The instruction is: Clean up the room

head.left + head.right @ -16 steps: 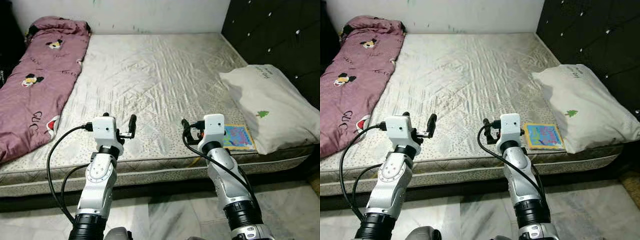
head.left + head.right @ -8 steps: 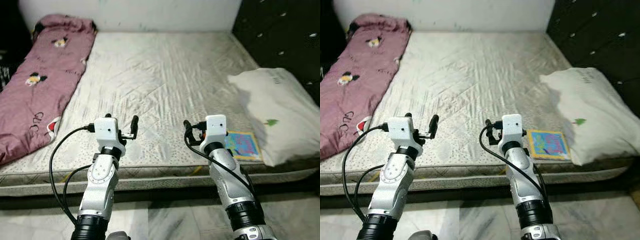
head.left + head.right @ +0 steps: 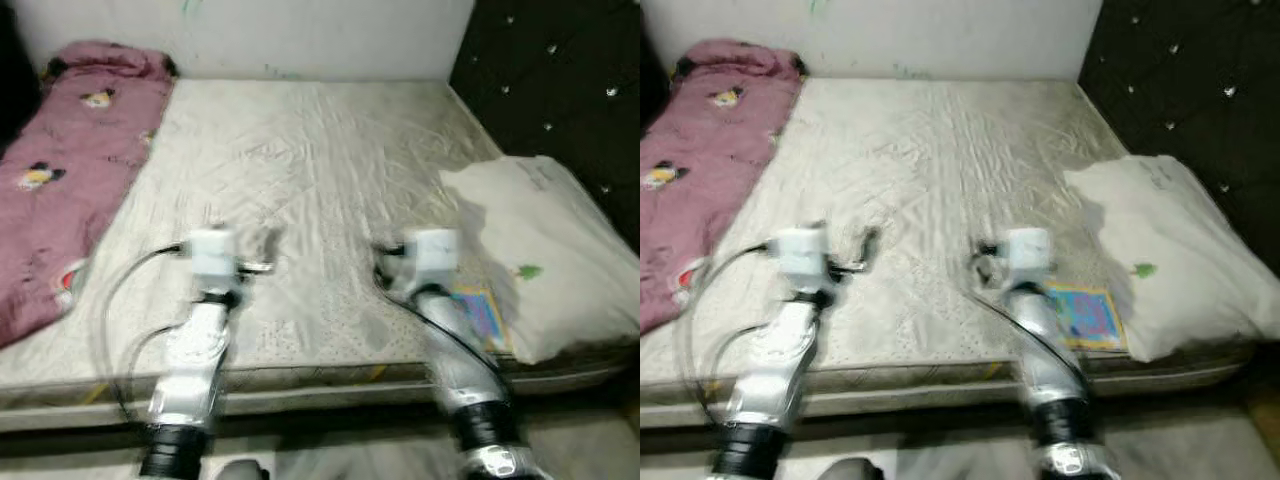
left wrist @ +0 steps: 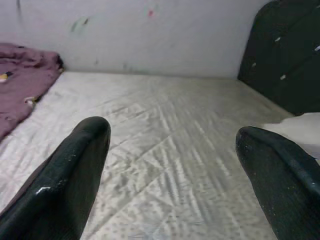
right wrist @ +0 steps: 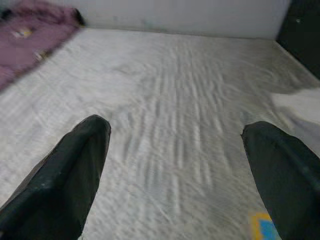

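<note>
Hovering over the mattress [image 3: 330,170], the left gripper [image 4: 172,165] and right gripper [image 5: 175,167] spread their 2 fingers wide, holding nothing, colourful book [image 3: 1087,315] beside the pillow [image 3: 1175,250].

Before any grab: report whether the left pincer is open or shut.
Open. The left pincer's two black fingers stand wide apart, bare mattress between them.

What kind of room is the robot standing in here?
Most likely a bedroom: a bare mattress lies before the robot, with a white pillow by a dark padded headboard and a pink cartoon-print blanket along one side.
</note>
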Available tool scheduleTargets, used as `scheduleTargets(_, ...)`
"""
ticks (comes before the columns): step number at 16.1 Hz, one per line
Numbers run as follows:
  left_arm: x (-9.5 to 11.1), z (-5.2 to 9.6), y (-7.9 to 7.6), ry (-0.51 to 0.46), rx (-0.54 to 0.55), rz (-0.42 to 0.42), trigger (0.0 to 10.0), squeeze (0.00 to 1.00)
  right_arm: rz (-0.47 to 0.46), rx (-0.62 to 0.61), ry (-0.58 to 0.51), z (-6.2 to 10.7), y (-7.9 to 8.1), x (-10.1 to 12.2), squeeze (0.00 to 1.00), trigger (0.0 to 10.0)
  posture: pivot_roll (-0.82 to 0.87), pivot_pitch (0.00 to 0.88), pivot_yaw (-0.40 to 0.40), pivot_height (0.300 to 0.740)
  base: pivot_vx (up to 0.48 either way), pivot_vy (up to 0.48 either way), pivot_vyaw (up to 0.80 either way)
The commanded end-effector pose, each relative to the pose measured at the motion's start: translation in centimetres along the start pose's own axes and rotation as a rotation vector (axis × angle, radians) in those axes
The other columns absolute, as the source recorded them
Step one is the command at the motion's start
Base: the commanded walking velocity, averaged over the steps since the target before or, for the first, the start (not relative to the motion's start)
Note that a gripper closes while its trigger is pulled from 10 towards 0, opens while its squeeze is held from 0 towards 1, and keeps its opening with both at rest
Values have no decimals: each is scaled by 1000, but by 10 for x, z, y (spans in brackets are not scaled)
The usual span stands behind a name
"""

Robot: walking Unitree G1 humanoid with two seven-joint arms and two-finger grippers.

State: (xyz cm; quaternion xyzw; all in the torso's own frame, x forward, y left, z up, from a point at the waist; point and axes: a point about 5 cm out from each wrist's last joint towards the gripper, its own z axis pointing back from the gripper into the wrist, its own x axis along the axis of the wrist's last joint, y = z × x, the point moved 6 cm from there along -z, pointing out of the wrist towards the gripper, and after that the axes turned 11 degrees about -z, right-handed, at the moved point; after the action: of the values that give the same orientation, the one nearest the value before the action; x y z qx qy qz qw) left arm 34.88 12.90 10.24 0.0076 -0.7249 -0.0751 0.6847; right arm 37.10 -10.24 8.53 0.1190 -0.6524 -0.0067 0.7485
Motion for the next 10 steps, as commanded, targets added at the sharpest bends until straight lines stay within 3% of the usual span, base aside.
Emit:
scheduleTargets(1,6,-3,-12,-15,-24,19,10000,0,18,-46,-2,3,-19,2,0,10000,75,0,-16,740,304,0,0)
scheduleTargets(5,8,-3,-12,-21,-13,17,10000,0,18,-43,-2,2,-18,1,0,10000,76,0,-15,740,286,0,0)
scheduleTargets(8,3,-4,-12,8,1,31,10000,0,31,-36,2,2,-16,0,0,10000,78,0,-17,740,0,0,0)
scheduleTargets(10,2,-4,-15,11,-15,45,10000,0,33,-34,1,2,-16,0,0,10000,79,0,-18,740,0,377,0)
